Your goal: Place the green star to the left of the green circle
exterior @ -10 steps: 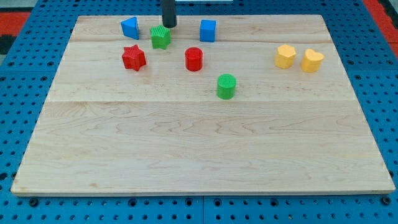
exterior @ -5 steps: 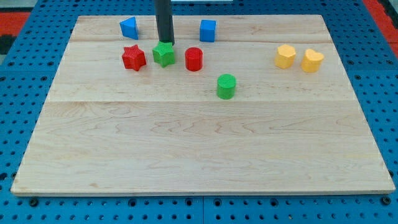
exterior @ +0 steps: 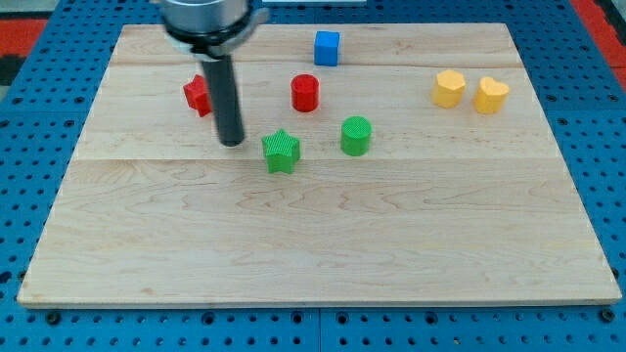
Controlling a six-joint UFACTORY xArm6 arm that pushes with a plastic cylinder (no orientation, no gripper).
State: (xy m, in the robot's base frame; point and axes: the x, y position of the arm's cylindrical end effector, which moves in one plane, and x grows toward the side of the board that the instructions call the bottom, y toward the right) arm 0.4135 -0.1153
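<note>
Pale wooden board (exterior: 323,244) on blue pegboard (exterior: 39,196). No fingers on this rig, so no grip state to give you; just the dark rod, my tip (exterior: 232,143) on the board. Green star (exterior: 281,152) sits just to the view's right of the tip, near the green circle (exterior: 356,135), on its left. Red star (exterior: 198,95) is partly behind the rod. You also see red cylinder (exterior: 305,93), blue cube (exterior: 327,47), two yellow blocks (exterior: 470,91).

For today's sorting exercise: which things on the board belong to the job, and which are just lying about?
Job: green star, green circle, my tip just left of the star.

Lying about: red star, partly hidden by the rod; red cylinder; blue cube; two yellow blocks.
</note>
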